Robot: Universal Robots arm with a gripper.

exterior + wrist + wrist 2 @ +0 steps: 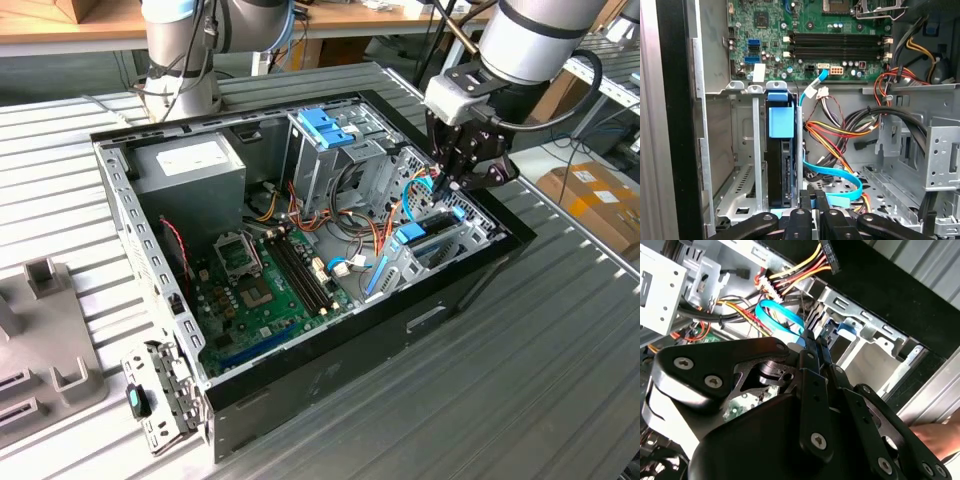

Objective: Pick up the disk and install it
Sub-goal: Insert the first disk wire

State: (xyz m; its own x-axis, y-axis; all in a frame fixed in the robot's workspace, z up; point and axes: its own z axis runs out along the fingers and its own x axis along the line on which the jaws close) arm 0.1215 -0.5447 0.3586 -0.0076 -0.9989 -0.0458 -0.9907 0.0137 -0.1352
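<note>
No text can be read. A white label (190,155) is seen on the power supply (200,190), but its print cannot be made out. Fine white markings are scattered over the motherboard (805,20) in the first wrist view, too small to be told. A white sticker (759,73) at its edge carries no legible print.

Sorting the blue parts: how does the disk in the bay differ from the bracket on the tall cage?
The disk is dark with a blue tab; the bracket is all blue. The disk stands on edge in a bay; the bracket sits atop the tall cage. Both have blue plastic.
</note>
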